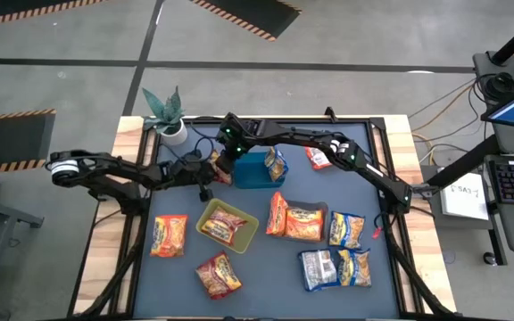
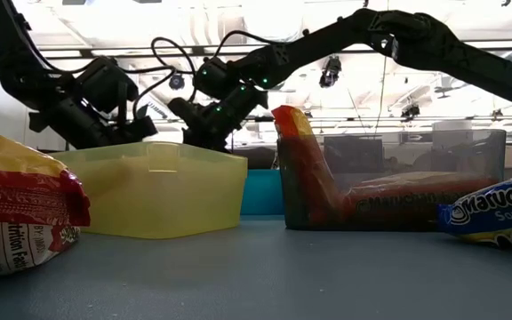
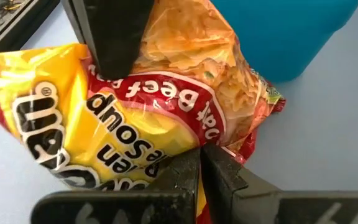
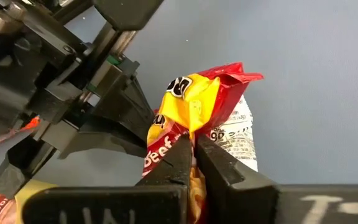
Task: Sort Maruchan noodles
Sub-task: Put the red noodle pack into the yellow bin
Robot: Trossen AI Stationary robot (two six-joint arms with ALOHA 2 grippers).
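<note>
In the high view, the left claw (image 1: 208,174) and right claw (image 1: 224,163) meet near the table's (image 1: 391,276) far edge, covering most of the red packet (image 1: 217,169) between them. The left wrist view cuts its lettering off at the picture's edge. In the low view, a near packet (image 2: 20,213) is blurred and cropped, and the yellow-green tray (image 2: 163,187) hides its contents.

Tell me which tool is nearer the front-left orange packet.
Left: the left tool is behind the orange packet; the right tool is farther back by the blue tray.
</note>
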